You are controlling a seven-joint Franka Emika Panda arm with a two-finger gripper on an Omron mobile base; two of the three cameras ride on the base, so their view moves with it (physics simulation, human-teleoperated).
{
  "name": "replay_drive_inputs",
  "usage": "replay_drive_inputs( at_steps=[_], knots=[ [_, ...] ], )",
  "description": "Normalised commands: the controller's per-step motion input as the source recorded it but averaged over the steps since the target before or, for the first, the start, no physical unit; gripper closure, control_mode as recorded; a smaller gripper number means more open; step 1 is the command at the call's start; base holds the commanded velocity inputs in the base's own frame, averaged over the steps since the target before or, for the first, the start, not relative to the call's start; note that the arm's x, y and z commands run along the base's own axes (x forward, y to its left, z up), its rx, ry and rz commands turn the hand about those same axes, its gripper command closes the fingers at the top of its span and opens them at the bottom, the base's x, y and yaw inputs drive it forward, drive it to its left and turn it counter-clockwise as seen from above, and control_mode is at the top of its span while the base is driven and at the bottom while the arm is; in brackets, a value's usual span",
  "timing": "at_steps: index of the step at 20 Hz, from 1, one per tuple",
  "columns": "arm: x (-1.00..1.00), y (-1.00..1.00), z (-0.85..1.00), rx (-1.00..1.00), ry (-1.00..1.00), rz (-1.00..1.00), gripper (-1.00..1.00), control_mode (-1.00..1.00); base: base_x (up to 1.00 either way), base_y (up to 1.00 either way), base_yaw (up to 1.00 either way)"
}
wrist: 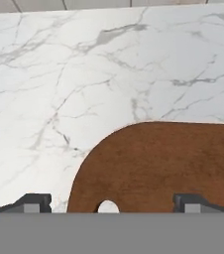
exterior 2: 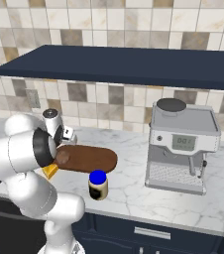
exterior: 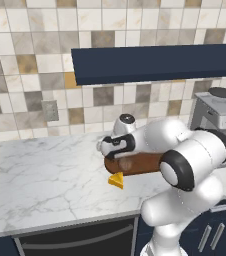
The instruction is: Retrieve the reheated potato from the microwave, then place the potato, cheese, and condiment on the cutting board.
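Gripper — jaws spread wide, holding nothing — above the board; potato on board, cheese and condiment beside it.

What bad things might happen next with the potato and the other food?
1. The potato sits near the end of the cutting board, close under the open gripper. A bump as the hand moves away could roll it off.
2. The cheese lies on the counter touching the board's edge, tucked under the arm, so grabbing it could be awkward.
3. The condiment stands near the counter's front edge and might get knocked over.
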Motion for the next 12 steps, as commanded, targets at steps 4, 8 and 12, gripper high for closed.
replay_drive_inputs(
  at_steps=[4,8,12],
  knots=[
    [-0.43,0.07,0.26,0.0,-0.03,0.0,-1.0,-1.0,0.0,0.0,0.0],
    [-0.58,0.02,0.13,0.0,0.0,0.0,-1.0,-1.0,0.0,0.0,0.0],
    [-0.59,0.0,0.14,0.0,0.0,0.0,-1.0,-1.0,0.0,0.0,0.0]
  ],
)
